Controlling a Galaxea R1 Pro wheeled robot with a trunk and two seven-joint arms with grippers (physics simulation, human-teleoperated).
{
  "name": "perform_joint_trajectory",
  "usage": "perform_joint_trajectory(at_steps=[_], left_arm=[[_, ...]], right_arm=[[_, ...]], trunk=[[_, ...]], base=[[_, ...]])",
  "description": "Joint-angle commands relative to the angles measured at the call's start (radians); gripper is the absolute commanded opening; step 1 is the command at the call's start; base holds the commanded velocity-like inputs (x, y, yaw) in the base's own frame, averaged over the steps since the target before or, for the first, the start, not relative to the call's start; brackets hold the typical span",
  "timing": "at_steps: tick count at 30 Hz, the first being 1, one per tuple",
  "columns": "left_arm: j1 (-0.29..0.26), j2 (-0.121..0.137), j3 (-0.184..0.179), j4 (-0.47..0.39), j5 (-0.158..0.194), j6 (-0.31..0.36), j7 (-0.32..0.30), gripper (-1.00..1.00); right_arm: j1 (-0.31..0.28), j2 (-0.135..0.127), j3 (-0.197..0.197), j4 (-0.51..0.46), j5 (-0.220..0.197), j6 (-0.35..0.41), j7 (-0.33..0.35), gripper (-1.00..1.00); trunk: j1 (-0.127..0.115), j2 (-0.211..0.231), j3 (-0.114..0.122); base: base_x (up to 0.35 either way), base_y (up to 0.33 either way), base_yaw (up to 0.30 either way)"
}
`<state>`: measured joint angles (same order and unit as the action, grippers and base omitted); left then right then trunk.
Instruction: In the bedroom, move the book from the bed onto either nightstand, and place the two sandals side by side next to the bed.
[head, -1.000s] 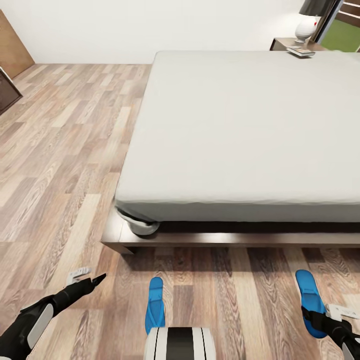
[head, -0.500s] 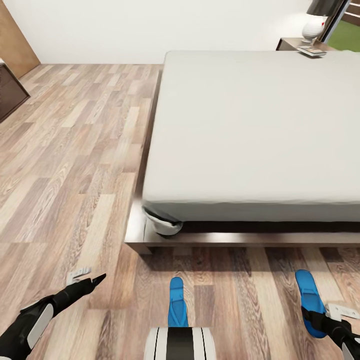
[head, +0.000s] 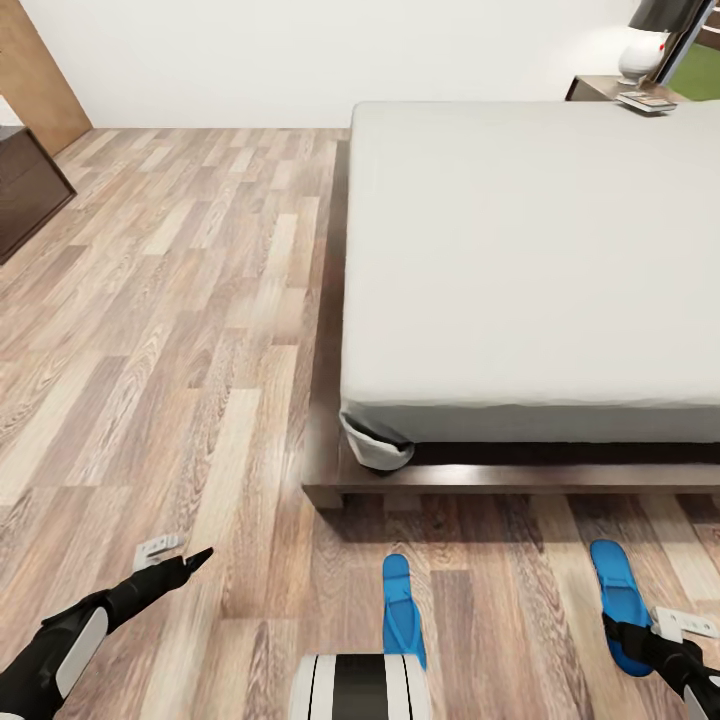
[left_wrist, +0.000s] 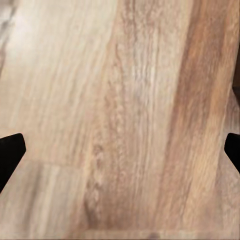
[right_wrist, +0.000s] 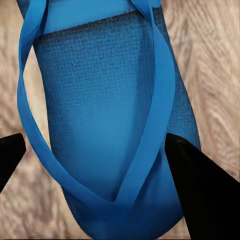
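Blue flat flip-flop w/ thin thong straps sits in the right end effector, low at the robot's right side over the wood-plank floor; in the wrist view the sandal lies between the two dark fingertips, one at each edge, so judged clamped on it, though contact itself isn't plainly visible. Second blue flip-flop lies flat on the floor near the foot of the large low bed w/ off-white mattress and dark wood frame, well apart from the held one. Left end effector hangs over bare planks, fingers wide apart, nothing between them. Small thin book rests on the dark wooden nightstand at the far corner, beside the white-based lamp w/ dark shade, so that part looks done. Risks: grip is on the edges of a thin flexible sole, so it could slip or twist out during travel; releasing from height could let it bounce or land skewed, not parallel to its mate; setting down too near could nudge the floor sandal out of line or under the bed frame.
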<state>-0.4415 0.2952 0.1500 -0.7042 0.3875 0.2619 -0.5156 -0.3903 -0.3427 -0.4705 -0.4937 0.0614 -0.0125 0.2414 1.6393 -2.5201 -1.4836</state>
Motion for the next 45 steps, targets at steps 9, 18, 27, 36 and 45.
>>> perform_joint_trajectory(at_steps=[9, 18, 27, 36, 45], left_arm=[[0.000, -0.002, 0.002, 0.000, 0.010, 0.010, -0.003, 1.00], [0.000, -0.002, 0.002, 0.001, 0.009, 0.010, -0.003, 1.00], [0.000, -0.002, 0.000, 0.001, 0.010, 0.010, -0.003, 1.00], [0.000, -0.002, 0.000, 0.001, 0.009, 0.010, -0.003, 1.00], [0.000, -0.005, -0.001, 0.002, 0.009, 0.010, -0.001, 1.00]], right_arm=[[-0.001, 0.001, -0.008, 0.000, 0.006, -0.001, 0.009, -1.00], [-0.001, 0.001, -0.009, 0.000, 0.006, -0.001, 0.009, -1.00], [-0.001, 0.001, -0.010, 0.000, 0.006, -0.001, 0.009, -1.00], [-0.001, 0.001, -0.010, 0.001, 0.008, -0.001, 0.009, -1.00], [-0.001, 0.001, -0.010, 0.001, 0.008, -0.001, 0.009, -1.00]], trunk=[[0.000, 0.000, -0.001], [0.000, 0.000, -0.001], [0.000, 0.000, -0.001], [0.000, 0.000, -0.001], [0.000, 0.000, -0.001]], base=[[0.000, 0.312, 0.000], [0.000, 0.313, 0.000], [0.000, 0.314, 0.000], [0.000, 0.316, 0.000], [0.064, 0.303, 0.000]])
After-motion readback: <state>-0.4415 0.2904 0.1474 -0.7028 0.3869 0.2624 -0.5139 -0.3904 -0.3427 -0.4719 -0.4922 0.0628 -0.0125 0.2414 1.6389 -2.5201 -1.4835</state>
